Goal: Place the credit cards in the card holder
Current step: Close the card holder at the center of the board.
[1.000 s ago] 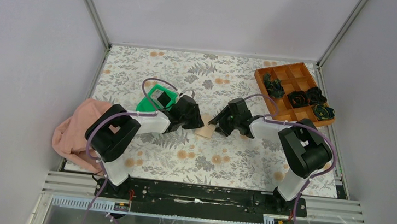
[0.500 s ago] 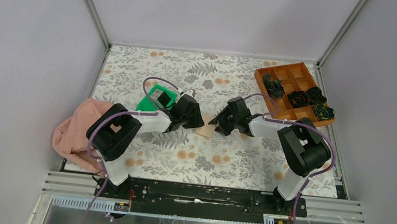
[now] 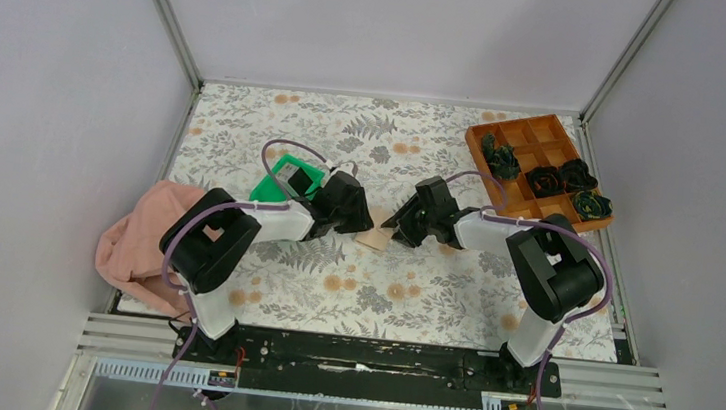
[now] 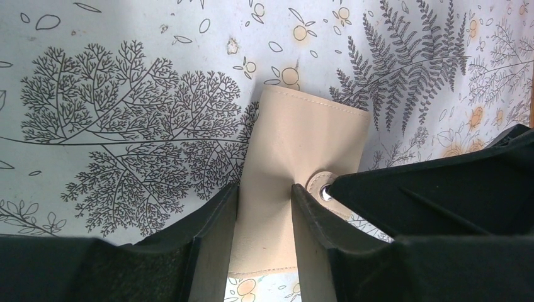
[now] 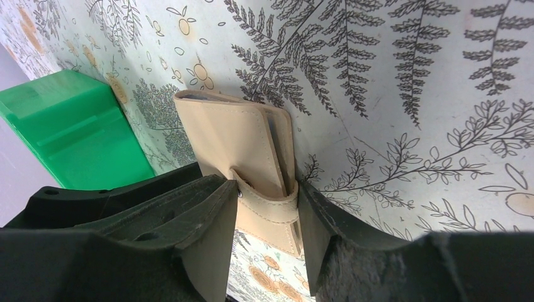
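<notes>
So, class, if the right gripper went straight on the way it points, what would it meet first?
The card holder, now straddled by the right gripper; just beyond, probably the left gripper, though depth is unclear.

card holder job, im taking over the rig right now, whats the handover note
Left gripper: shut on the holder, which lies on the table between the arms.
Right gripper: jaws straddle the holder's tab end, close to both sides; grip unclear.
Cards: one dark card seems to lie in the green tray; others not seen.
Done: holder secured; it looks folded shut, no card visibly in it.
Left: open the holder, fetch the cards, slide them in.
</notes>
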